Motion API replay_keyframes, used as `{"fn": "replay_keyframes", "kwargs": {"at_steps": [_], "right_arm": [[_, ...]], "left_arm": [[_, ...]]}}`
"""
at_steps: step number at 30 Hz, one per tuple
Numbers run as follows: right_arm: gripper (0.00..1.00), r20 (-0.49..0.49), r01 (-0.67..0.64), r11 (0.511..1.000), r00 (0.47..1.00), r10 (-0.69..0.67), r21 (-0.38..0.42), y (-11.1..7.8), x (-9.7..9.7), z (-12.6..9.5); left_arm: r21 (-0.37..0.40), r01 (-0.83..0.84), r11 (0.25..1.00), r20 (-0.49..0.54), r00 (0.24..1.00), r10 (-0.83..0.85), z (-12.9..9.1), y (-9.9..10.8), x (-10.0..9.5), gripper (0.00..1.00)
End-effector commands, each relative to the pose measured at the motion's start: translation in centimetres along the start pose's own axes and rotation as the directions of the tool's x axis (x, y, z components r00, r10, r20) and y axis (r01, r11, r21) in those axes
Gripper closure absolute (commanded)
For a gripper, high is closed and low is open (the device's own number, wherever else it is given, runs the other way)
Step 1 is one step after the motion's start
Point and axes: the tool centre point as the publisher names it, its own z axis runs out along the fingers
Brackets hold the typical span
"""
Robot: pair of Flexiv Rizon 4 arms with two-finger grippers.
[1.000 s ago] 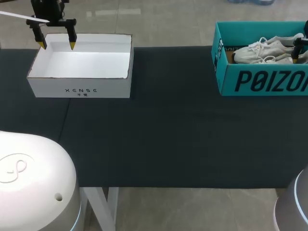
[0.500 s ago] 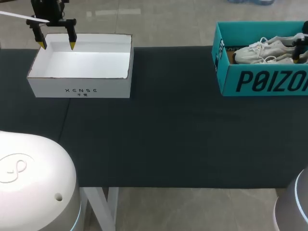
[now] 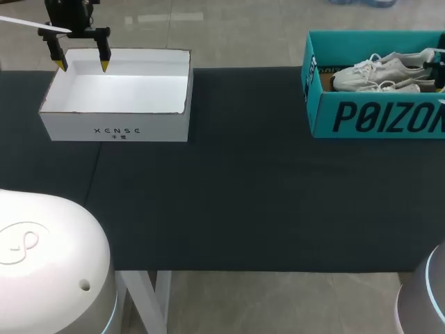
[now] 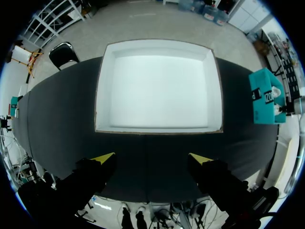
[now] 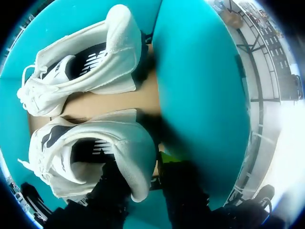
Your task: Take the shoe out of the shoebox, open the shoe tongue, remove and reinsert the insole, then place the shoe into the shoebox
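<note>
Far right of the dark worktop [image 3: 243, 195]: a teal shoebox [image 3: 375, 118], lid off, cut by the head view's right edge. Inside it, two white lace-up shoes side by side, toes toward the box's left end wall, heels toward the right. Both in the box, neither lifted out. A strip of the box's brown floor showing between them in the right wrist view.

Right tool [image 5: 140, 164] down inside the shoebox, at the heel of the near shoe [image 5: 81, 143], its dark body covering part of the heel collar. Cannot tell whether clamped on that heel or merely lying against it. The other shoe [image 5: 90, 62] just beyond, close to the teal wall and apart from the tool.

Left tool [image 3: 81, 65] well apart from all this, at the worktop's far left. Hangs above the far rim of an open white box [image 3: 115, 125]. Spread wide, yellow tips far apart, gripping nothing. In the left wrist view, the white box straight ahead of the tool, its near wall between the two tips' lines, with the shoebox small at the worktop's other end.
</note>
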Motion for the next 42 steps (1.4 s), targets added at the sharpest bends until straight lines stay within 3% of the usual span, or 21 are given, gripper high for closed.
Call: {"fn": "replay_keyframes", "kwargs": {"at_steps": [1, 10, 26, 33, 42], "right_arm": [[0.93, 0.012, -0.022, 0.999, 1.0, 0.021, 0.036, 0.3, -0.2, 0.1], [1.0, 0.024, -0.07, 0.997, 0.997, 0.069, 0.033, 0.5, -1.0, 0.0], [1.0, 0.033, -0.204, 0.978, 0.978, 0.205, -0.045, -0.6, -1.4, -5.2], [1.0, 0.049, -0.234, 0.969, 0.97, 0.238, -0.081, -0.9, -0.8, -9.8], [1.0, 0.121, -0.228, 0.96, 0.961, 0.249, -0.163, -1.8, 1.4, -18.3]], "left_arm": [[0.0, 0.0, 1.0, 0.0, 1.0, 0.0, 0.0, 0.0, 0.0, 0.0], [0.0, 0.0, 1.0, 0.0, 1.0, 0.0, 0.0, 0.0, 0.0, 0.0], [0.0, 0.0, 1.0, 0.0, 1.0, 0.0, 0.0, 0.0, 0.0, 0.0], [0.0, 0.0, 1.0, 0.0, 1.0, 0.0, 0.0, 0.0, 0.0, 0.0], [0.0, 0.0, 1.0, 0.0, 1.0, 0.0, 0.0, 0.0, 0.0, 0.0]]}}
